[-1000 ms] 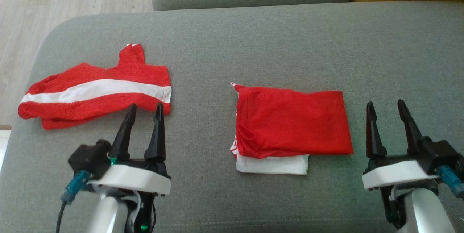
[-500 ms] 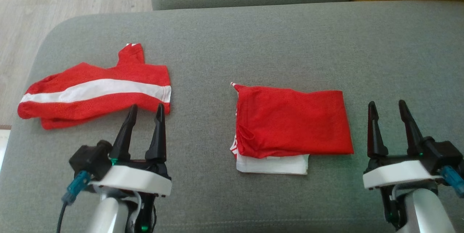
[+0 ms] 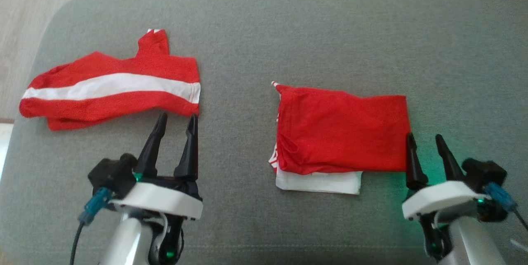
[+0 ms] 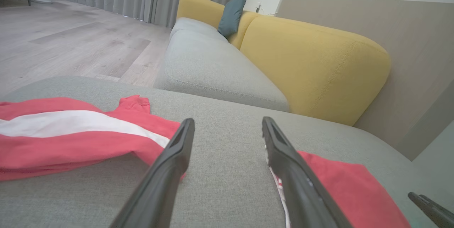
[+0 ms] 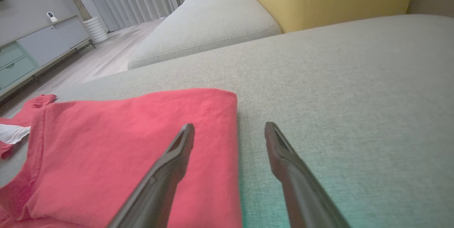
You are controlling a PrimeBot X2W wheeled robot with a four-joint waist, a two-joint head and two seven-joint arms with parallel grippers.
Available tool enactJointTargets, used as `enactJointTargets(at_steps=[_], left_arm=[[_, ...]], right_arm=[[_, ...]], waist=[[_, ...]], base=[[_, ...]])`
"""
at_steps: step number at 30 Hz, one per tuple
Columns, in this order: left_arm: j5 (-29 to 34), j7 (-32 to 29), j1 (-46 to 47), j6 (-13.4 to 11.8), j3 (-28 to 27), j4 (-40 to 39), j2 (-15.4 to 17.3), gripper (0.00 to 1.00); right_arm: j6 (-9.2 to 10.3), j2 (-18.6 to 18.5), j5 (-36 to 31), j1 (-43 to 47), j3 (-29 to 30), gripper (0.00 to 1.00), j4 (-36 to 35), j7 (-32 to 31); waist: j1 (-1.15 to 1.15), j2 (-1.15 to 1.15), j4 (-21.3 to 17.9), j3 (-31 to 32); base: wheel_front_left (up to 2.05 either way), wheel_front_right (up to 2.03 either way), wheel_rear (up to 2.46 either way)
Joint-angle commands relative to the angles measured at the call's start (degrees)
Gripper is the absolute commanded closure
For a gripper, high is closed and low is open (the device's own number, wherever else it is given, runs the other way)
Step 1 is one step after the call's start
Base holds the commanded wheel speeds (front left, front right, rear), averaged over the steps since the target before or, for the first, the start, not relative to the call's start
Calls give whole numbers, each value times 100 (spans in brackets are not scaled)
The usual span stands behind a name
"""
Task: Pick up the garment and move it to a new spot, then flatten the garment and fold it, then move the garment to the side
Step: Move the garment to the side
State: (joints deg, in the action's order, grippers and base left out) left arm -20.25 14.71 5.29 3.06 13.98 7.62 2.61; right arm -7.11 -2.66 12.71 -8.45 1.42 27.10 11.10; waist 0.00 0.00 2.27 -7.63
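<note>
- Cushion (image 3: 330,30), grey, carries everything.
- Striped garment (image 3: 111,87) lies loose at nine o'clock.
- Folded red garment (image 3: 342,129) sits at three o'clock; pinching one edge alone could spill its layers.
- Right hand (image 3: 424,136), open, straddles that garment's three-o'clock edge.
- Left hand (image 3: 177,115), open and empty, sits near seven o'clock.

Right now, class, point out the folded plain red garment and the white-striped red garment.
folded plain red garment (image 3: 344,131): head view, middle of top layer.
white-striped red garment (image 3: 111,85): head view, on the white stripe.
</note>
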Motion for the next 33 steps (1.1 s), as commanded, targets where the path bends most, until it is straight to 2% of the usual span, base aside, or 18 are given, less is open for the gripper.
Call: enactJointTargets(at_steps=[1, 14, 15, 16, 18, 24, 27, 28, 33], left_arm=[[51, 29, 307, 23, -168, -174, 27, 0], [107, 29, 601, 89, -158, -157, 27, 0], [115, 29, 609, 93, -166, -155, 27, 0], [125, 29, 617, 96, -176, -154, 27, 0], [141, 29, 625, 100, -203, -155, 27, 0], [215, 29, 685, 141, -275, -180, 27, 0], [250, 29, 740, 168, -298, -193, 27, 0], [250, 29, 740, 168, -298, -193, 27, 0], [273, 29, 828, 202, -307, -208, 27, 0]], right_arm=[[-37, -22, 64, -314, -190, 0, -70, 42], [-37, -22, 203, -1259, -387, 0, 1534, 174], [-37, -22, 205, -1321, -416, 57, 1607, 192], [-37, -22, 160, -1382, -455, 100, 1657, 217], [-37, -22, -74, -1502, -510, 100, 1663, 277], [-37, -106, -1510, -1814, -340, 100, 1211, 352], [-37, -465, -1936, -1998, -238, 100, 907, 337], [-37, -465, -1936, -1998, -238, 100, 907, 337], [-37, -1355, -2093, -2292, -37, 100, 612, 137]], waist=[[0, 0, 71, -95], [0, 0, 257, -616], [0, 0, 238, -643], [0, 0, 211, -664], [0, 0, 131, -694], [0, 0, -243, -787], [0, 0, -419, -846], [0, 0, -419, -846], [0, 0, -590, -960]], base=[[0, 0, 0], [0, 0, 0], [0, 0, 0], [0, 0, 0], [0, 0, 0], [0, 0, 0], [0, 0, 0], [0, 0, 0], [0, 0, 0]])
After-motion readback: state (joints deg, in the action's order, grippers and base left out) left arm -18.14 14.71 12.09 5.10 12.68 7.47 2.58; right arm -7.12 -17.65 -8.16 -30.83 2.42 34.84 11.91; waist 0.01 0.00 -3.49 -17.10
